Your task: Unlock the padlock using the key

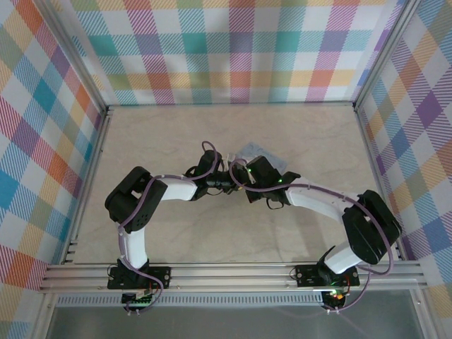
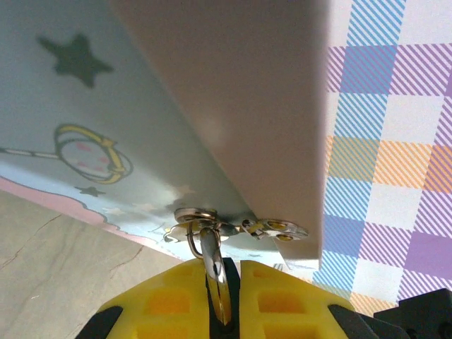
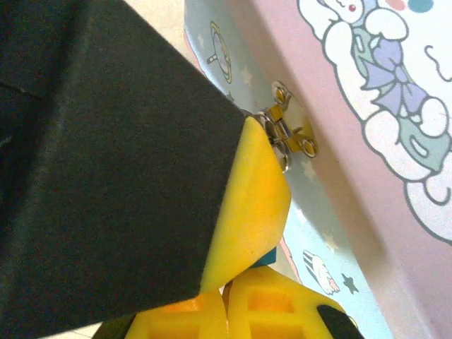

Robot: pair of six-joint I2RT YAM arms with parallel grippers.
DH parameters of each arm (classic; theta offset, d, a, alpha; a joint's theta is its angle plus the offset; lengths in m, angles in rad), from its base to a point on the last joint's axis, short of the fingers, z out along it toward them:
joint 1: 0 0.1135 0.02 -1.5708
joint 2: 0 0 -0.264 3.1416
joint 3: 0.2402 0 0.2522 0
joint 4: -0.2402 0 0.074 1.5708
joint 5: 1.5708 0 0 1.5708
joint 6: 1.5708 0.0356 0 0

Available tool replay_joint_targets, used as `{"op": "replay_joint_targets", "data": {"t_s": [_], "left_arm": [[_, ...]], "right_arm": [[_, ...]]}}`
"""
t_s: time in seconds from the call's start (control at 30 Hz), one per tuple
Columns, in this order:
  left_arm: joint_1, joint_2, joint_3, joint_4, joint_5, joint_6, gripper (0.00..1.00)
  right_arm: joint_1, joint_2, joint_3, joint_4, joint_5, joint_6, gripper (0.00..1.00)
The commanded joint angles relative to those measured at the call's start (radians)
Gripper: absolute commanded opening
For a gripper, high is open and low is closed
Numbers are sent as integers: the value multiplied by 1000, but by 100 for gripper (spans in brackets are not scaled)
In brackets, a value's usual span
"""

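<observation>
**Your left gripper (image 2: pixel 224 275) is clamped on the padlock (image 3: pixel 265 258) at the tin's hasp (image 2: pixel 277 228).**
In your left wrist view the shackle (image 2: pixel 203 244) hooks through the hasp at lower centre, just under the long edge of the tin (image 2: pixel 85 127). Your right gripper (image 3: pixel 227 311) has its fingers pressed together at the bottom of its frame, close against the left finger. Whether the key sits between them cannot be told. From above, bare table (image 1: pixel 176 233) lies open around the tin and both grippers.

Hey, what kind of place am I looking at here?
Probably a robot test cell, not a home: plaid fabric walls on an aluminium frame enclose a pale tabletop, and the left arm and right arm are bolted to a rail at its near edge.
</observation>
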Motion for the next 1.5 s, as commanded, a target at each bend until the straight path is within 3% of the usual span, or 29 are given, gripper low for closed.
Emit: {"op": "replay_joint_targets", "data": {"t_s": [0.0, 0.1, 0.2, 0.3, 0.47, 0.83, 1.17, 1.23, 1.27, 1.3, 1.47], "left_arm": [[0, -51, 22, 21, 36, 20, 0], [0, -57, 17, -10, 25, 38, 4], [2, -70, 7, -76, -8, 71, 21], [5, -88, -13, -125, -42, 94, 31], [21, -123, -60, -147, -85, 99, 40], [82, -274, -95, -340, -208, 205, 43], [132, -284, 45, -510, -315, 332, 46], [137, -264, 81, -530, -337, 355, 47], [141, -250, 100, -533, -336, 362, 47], [144, -232, 121, -536, -336, 367, 48], [147, -139, 205, -534, -322, 393, 48]], "right_arm": [[-5, 9, 11, 13, 6, 23, 0], [-4, 12, -6, 33, -17, 37, 0], [-4, 20, -33, 66, -47, 52, 0], [-5, 25, -66, 102, -72, 63, 0], [-4, 44, -97, 130, -94, 62, 0], [-4, 32, -125, 134, -150, 23, 0], [-6, -7, -150, 115, -130, 14, 0], [-7, -14, -145, 102, -126, 23, 10], [-7, -20, -142, 92, -118, 37, 25], [-9, -29, -139, 83, -112, 50, 34], [-21, -109, -155, 52, -109, 113, 43]]}}
